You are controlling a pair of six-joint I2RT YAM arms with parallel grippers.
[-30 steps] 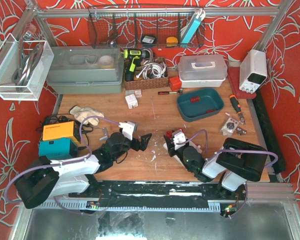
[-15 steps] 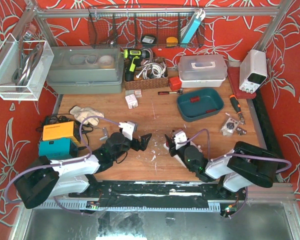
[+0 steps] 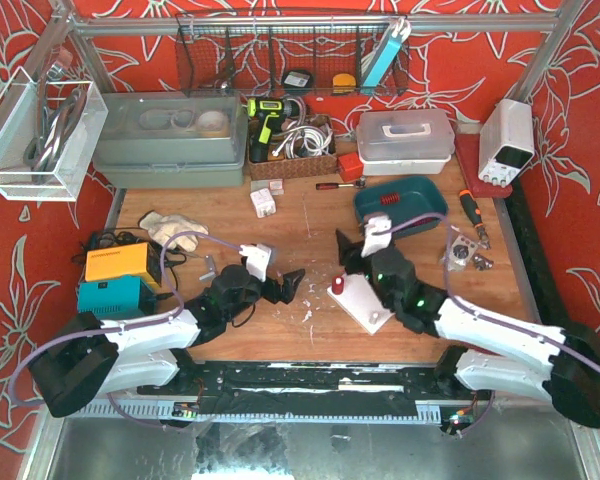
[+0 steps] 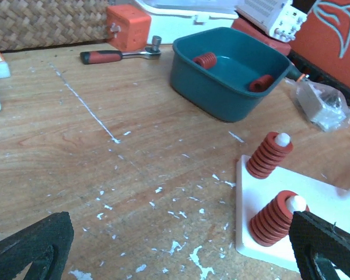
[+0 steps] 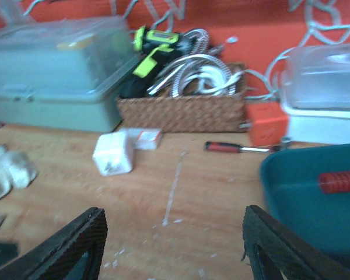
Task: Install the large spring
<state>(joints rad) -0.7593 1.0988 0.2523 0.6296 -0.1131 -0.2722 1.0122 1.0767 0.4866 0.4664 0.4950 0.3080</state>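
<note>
A white base plate (image 4: 315, 204) (image 3: 370, 303) lies on the wooden table with pegs, and a red spring sits on two of them. The nearer, thicker spring (image 4: 276, 219) (image 3: 337, 287) looks like the large spring. The slimmer spring (image 4: 268, 156) stands behind it. My left gripper (image 4: 178, 256) (image 3: 288, 283) hovers open just left of the plate, with nothing between its fingers. Raised behind the plate, my right gripper (image 5: 175, 245) (image 3: 348, 250) is open and empty, facing the back of the table. A teal tray (image 4: 210, 93) (image 5: 291, 192) (image 3: 435, 200) holds loose red springs (image 4: 206, 60) (image 5: 341, 181).
A red-handled ratchet (image 4: 119, 55) (image 5: 236, 147) and an orange block (image 4: 127, 27) lie behind the tray. A wicker basket (image 5: 181, 114) with a drill, a white adapter (image 5: 112, 153), a grey lidded box (image 3: 170, 140) and a bag of parts (image 3: 463, 250) stand around.
My right gripper has let go of the spring on the plate, opened, and risen toward the back of the table by the teal tray. The left arm has stayed still.
</note>
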